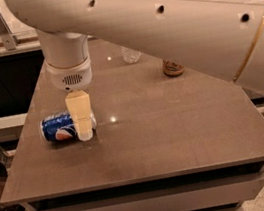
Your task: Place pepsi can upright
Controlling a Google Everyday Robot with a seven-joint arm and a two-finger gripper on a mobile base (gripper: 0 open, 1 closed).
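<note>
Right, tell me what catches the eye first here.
The big white arm fills the top and right of the view, reaching down to the left side of the brown table. There its gripper sits at the right end of the blue pepsi can, which lies on its side near the table's left edge. At the back, a clear bottle and a tan can peek out from under the arm.

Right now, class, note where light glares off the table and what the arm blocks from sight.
Camera view: two small glints on the table, one just right of the pepsi can, one farther back. Camera view: the tool hangs over the lying can's right end, covering it; the arm hides the tops of the bottle and tan can.
</note>
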